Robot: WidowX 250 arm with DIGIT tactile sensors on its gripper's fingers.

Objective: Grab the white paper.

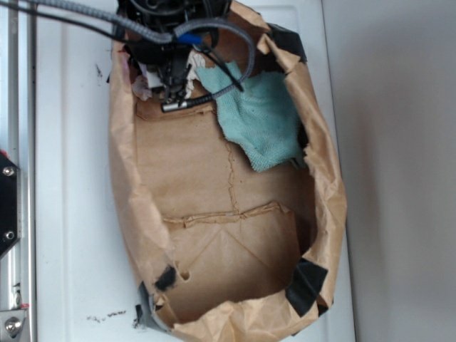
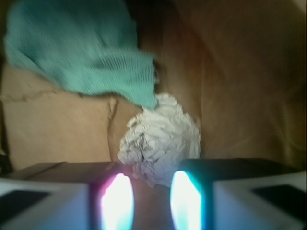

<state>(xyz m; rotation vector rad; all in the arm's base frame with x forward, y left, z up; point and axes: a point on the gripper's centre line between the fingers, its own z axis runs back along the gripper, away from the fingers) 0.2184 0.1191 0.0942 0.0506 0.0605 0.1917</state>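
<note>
Bag floor [image 1: 214, 178] toward the taped end is free for me. At my end, teal cloth [image 2: 81, 52] touches the white paper [image 2: 160, 139] & bag wall [image 2: 240, 86] crowds the other side.

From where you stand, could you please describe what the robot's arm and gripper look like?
The arm is black, with grey cables looping round it and a blue patch near the wrist. In the wrist view the gripper shows two pale fingers glowing white, tinged pink and cyan.
</note>
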